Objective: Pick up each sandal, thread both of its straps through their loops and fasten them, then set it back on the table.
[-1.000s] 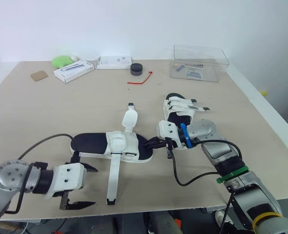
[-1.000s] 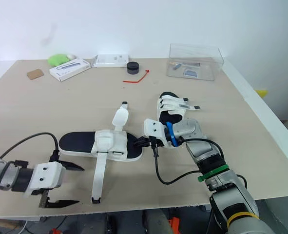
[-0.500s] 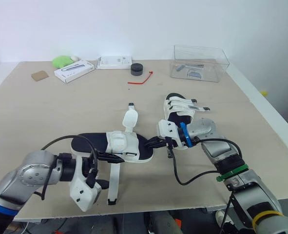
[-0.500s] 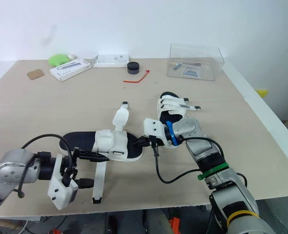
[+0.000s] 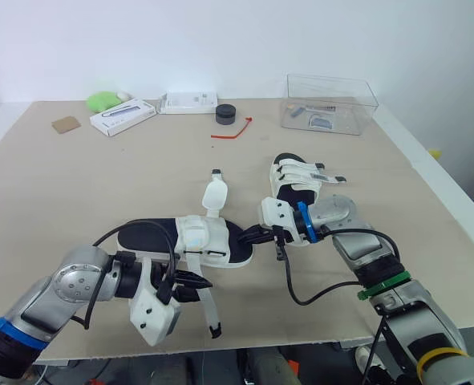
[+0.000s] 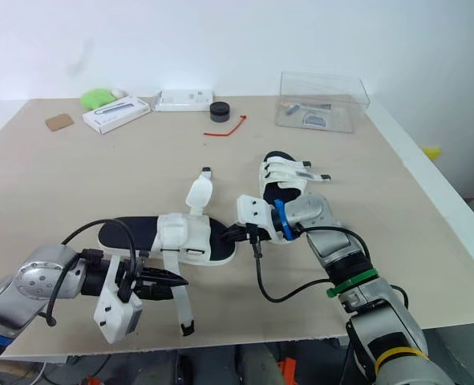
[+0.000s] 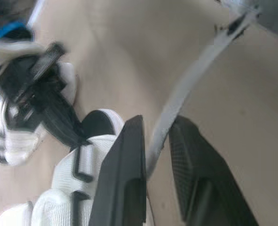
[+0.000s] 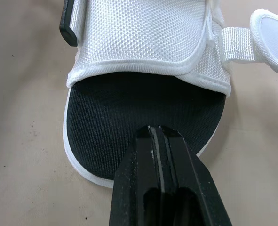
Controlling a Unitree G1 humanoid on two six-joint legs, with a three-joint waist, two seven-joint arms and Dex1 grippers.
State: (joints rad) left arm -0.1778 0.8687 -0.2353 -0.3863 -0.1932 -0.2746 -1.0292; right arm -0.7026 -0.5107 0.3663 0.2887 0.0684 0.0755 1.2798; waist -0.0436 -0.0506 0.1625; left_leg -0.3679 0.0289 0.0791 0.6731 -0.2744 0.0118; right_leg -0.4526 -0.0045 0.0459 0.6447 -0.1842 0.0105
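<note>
From the head cameras, the open sandal [image 5: 190, 239] lies flat on the table [image 5: 76, 184], and everything else is placed from it. On its near side, the left gripper [image 5: 190, 282] is closing on the long strap [image 5: 205, 298] partway along. The rest of the strap droops away from the sandal, with its dark tip resting on the table. At the sandal's toe end, the right gripper [image 5: 251, 236] has its jaws pressed together, its tip on the footbed. The other sandal [image 5: 297, 180] lies just past that toe end, on the far side, with its straps already across it.

In the left wrist view, the strap runs between the two black fingers [image 7: 125, 165] and leaves some of the gap clear, so I judge that there is no hold yet. A black loop [image 7: 81, 161] shows on the sandal's white upper, close to the fingers.

In the right wrist view, the closed tip sits on the black toe area, with the white upper just beyond it. It grips nothing and only pins the sandal down.

Several things could go wrong from here:
- The strap could slide out of a light pinch once it is pulled.
- The long floppy end could fold or miss the loop, because the fingers are closing far from the tip.
- A hard tug could drag the sandal out from under the right gripper, since one pressing point at the toe lets the heel swing.
</note>
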